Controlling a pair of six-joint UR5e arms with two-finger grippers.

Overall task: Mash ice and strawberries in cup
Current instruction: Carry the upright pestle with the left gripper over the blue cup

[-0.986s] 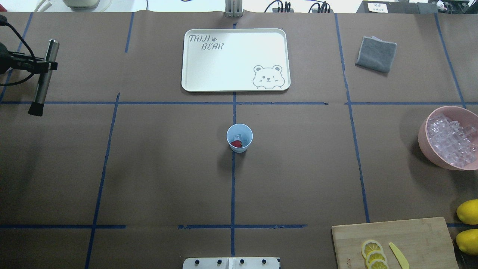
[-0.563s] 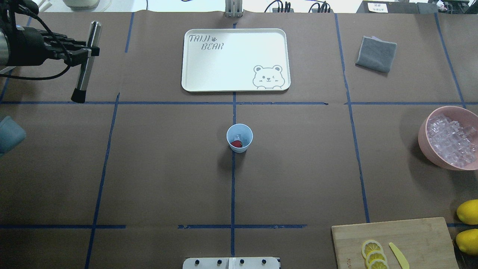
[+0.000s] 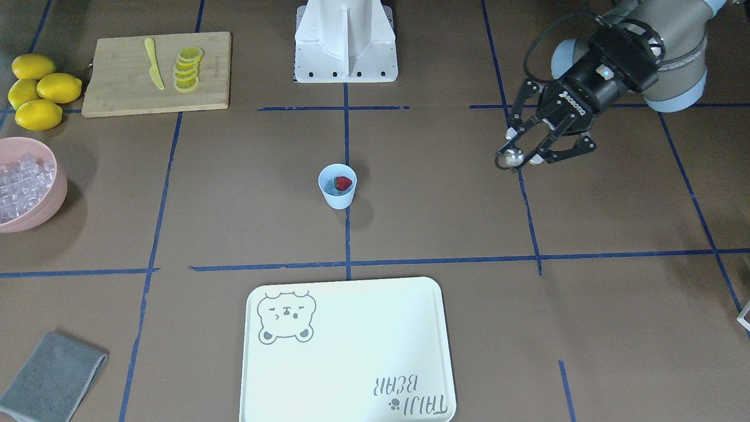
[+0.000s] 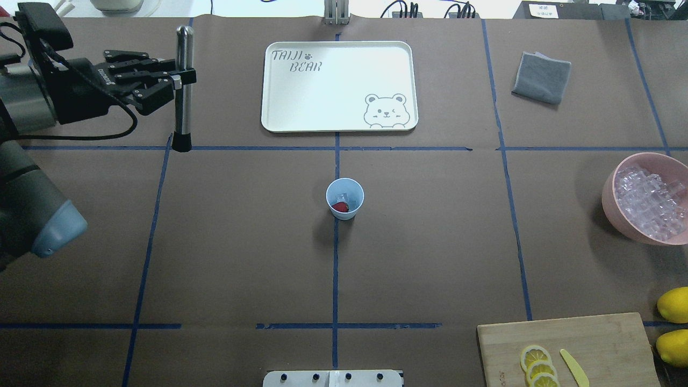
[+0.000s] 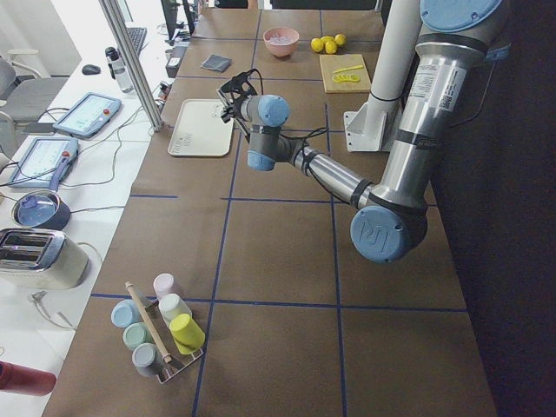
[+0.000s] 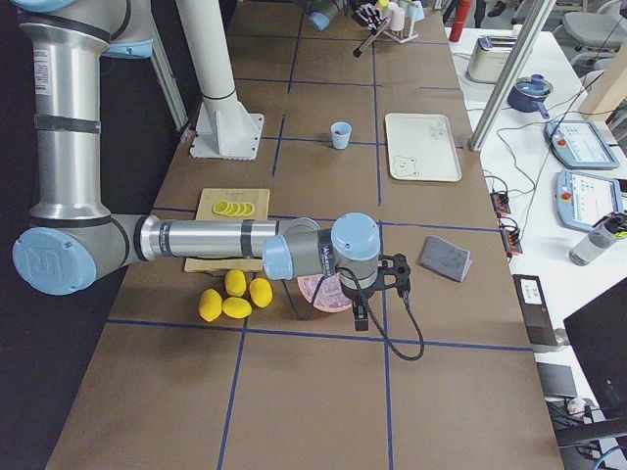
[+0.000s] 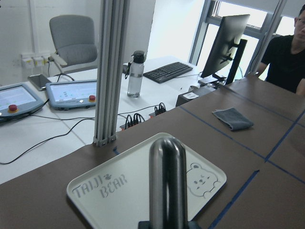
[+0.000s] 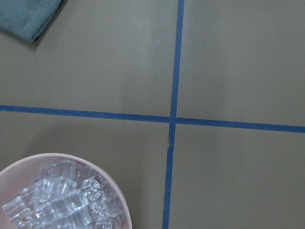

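The light-blue cup (image 4: 344,198) stands upright at the table's centre, on a blue tape line. Inside it lie a red strawberry (image 4: 339,206) and a clear piece of ice (image 4: 342,197). My left gripper (image 4: 181,80) is shut on a steel pestle rod (image 4: 184,97) with a black foot, held at a slant over the far left of the table, well away from the cup (image 3: 337,186). The left wrist view shows the rod's rounded top (image 7: 167,171). My right gripper (image 6: 362,311) hovers beside the pink bowl, open.
A pink bowl (image 4: 610,188) full of ice cubes sits at the right edge. A white bear tray (image 4: 338,121) lies behind the cup, a grey cloth (image 4: 542,77) at the far right. A cutting board (image 4: 591,338) with lemon slices, a yellow knife and whole lemons (image 4: 673,304) are near right.
My left arm has swung rightward into view with the rod, from the far left edge to beside the tray. The rod has turned with the gripper. The cup has stayed put.
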